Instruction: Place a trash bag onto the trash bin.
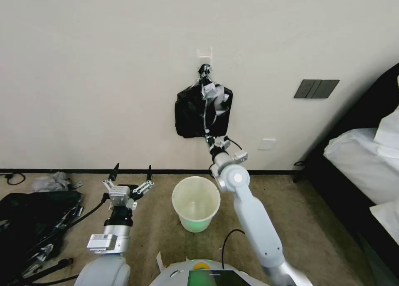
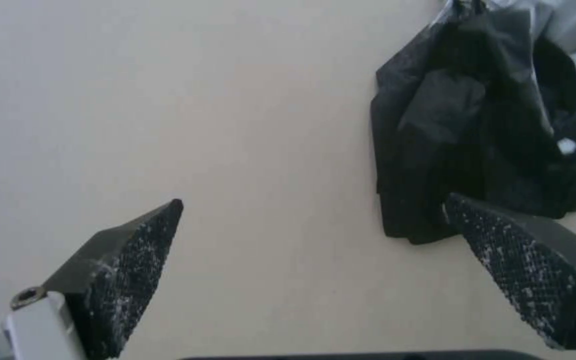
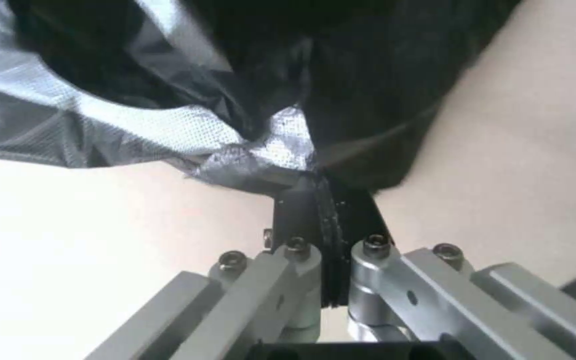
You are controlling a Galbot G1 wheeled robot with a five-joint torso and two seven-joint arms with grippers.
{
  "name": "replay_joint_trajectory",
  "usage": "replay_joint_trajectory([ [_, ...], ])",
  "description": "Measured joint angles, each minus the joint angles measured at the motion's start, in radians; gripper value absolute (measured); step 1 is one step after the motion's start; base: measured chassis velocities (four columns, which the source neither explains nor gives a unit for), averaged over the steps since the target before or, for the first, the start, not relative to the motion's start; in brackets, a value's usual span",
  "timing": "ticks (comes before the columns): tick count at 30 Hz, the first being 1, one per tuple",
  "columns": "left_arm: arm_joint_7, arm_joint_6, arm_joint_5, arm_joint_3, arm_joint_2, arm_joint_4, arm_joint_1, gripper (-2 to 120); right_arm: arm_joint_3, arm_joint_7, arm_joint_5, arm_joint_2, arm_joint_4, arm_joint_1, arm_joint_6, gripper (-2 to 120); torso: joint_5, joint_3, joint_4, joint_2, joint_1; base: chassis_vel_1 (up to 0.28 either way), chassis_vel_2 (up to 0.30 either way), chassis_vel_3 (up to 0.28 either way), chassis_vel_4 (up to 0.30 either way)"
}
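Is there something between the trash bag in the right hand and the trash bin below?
Nothing visible. The right hand is shut on the trash bag at the wall; the trash bin stands open on the floor below.

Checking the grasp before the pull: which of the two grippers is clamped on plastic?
The right gripper, raised at the wall, is shut on a trash bag from the hanging bundle. The left gripper hangs open, holding nothing.

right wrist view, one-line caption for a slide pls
Right claw shut on a fold of the black trash bag hanging against the wall.
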Motion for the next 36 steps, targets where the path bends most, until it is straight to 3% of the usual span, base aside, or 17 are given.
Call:
replay_joint_trajectory([
  [20, 0.005, -0.001, -0.002, 0.009, 0.001, 0.005, -0.010, 100, -0.025, -0.052, -0.100, 0.003, 0.084, -0.252, -0.001, 0, 0.0000, 0.000, -0.0001, 0.000, 0.000, 0.000, 0.000, 0.000, 0.000],
  [36, 0.007, -0.003, -0.001, 0.015, -0.003, 0.008, -0.018, 100, -0.035, -0.079, -0.144, 0.002, 0.111, -0.327, 0.002, 0, 0.0000, 0.000, -0.0001, 0.000, 0.000, 0.000, 0.000, 0.000, 0.000],
])
